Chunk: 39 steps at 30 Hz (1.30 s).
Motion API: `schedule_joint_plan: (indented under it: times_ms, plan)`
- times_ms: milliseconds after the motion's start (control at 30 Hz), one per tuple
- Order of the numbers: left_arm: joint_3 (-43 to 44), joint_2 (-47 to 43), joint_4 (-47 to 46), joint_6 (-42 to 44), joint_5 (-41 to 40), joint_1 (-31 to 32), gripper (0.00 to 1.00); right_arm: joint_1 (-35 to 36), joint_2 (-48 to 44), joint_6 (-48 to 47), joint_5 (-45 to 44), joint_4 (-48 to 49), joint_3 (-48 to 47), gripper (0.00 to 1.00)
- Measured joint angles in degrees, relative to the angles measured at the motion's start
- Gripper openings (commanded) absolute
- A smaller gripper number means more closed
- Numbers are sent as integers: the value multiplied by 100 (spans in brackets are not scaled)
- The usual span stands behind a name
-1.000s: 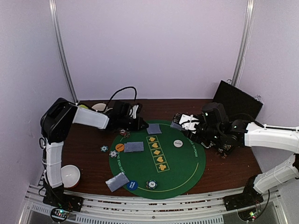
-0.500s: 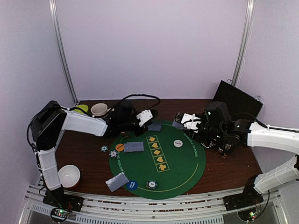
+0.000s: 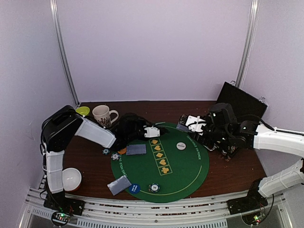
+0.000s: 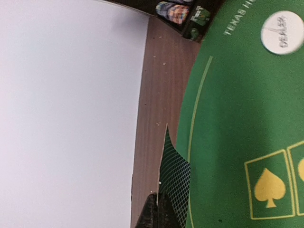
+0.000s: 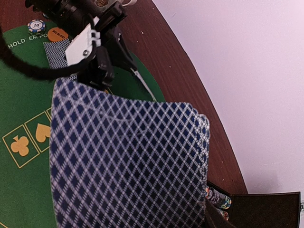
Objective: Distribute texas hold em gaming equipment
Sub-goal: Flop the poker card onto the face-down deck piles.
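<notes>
top external view shows you the round green mat [image 3: 185, 168] on the brown tabletop [image 3: 228, 175], with both arms reaching in over its far edge. your left jaws are fully closed and pinch a single card [image 4: 175, 178]. the left wrist view shows that card at a steep angle, lattice back visible, over the line where the mat's rim meets the wood; you cannot tell whether it touches down. your right jaws, at the mat's far right edge, are nearly closed around a deck of cards [image 5: 128, 166], whose blue diamond backs fill most of the right wrist view. on the mat, face-down cards [image 3: 136, 149] lie just beside the orange button [image 3: 122, 150], and more face-down cards [image 3: 119, 185] overhang the near left rim next to the blue button [image 3: 134, 188]. the white dealer button [image 3: 181, 146] sits right of the row of yellow suit boxes. one chip [image 3: 153, 187] rests near the mat's near edge, and two chips [image 3: 115, 156] sit at its left rim. a patterned mug [image 3: 102, 115] and a green bowl [image 3: 82, 110] stand at the far left, a white bowl [image 3: 71, 178] at the near left, and a black case [image 3: 242, 102] at the far right.
</notes>
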<state>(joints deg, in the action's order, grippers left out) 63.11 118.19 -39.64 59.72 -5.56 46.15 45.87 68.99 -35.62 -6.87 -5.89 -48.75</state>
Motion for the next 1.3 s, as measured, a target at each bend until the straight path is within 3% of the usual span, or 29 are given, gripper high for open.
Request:
schedule_joint_plan:
  times_ms: [233,567,833,1100,1233,1300]
  plan:
    - [-450,142,116,573,153,146,0,0,2,0,2,-24,-81,47]
    - [-483,146,789,474,695,197,1,0,2,2,2,-48,-85,47]
    - [-496,63,931,190,748,197,52,0,0,0,2,-59,-87,47]
    - [-557,-645,1147,-745,1187,197,65,0,-2,2,0,-92,-87,47]
    - [-417,-905,1296,-1829,1290,168,65,0,-59,4,0,-94,-87,47]
    - [-278,-997,1399,-2702,1578,74,73,0,-109,2,-2,-94,-87,47]
